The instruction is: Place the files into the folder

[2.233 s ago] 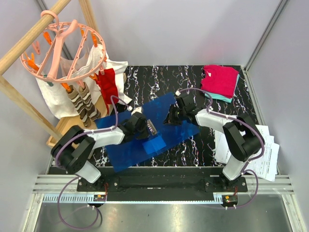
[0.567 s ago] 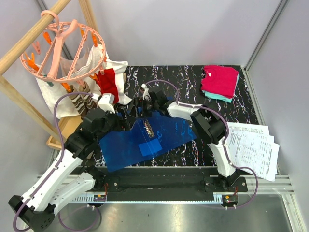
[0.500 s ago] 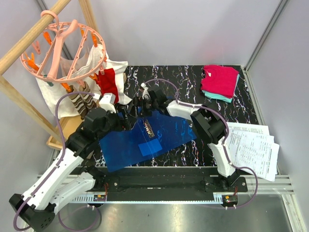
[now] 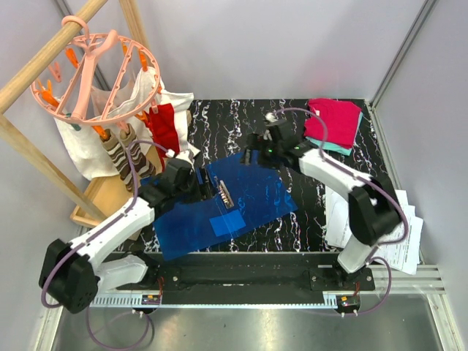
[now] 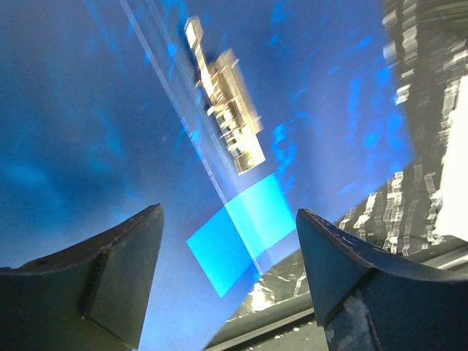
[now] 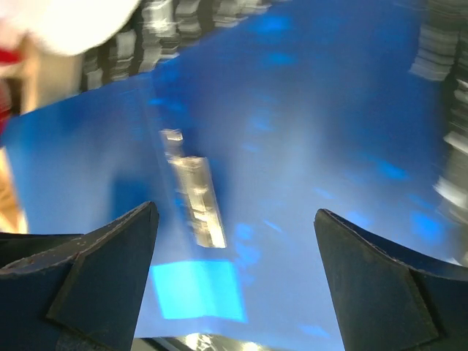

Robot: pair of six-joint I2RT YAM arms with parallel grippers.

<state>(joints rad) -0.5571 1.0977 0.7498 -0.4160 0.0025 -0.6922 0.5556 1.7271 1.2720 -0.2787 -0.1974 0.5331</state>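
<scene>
Alt text: a translucent blue folder (image 4: 248, 194) is being shown lying flat and open on the black marbled worktop (image 4: 234, 121), with its metal clip (image 4: 225, 194) facing up. Both pincers are being held wide apart just above it, with nothing gripped: the left pincer (image 5: 230, 212) over the folder's left part, the right pincer (image 6: 235, 208) over its far edge. The files (image 4: 402, 234), white printed sheets, are being left well apart at the worktop's right edge, beside the right arm's base. Two risks are being judged likely. The glossy folder is being left free to slide when a cover is nudged rather than pinched. The loose sheets are being left open to fanning or creasing when fetched.
</scene>
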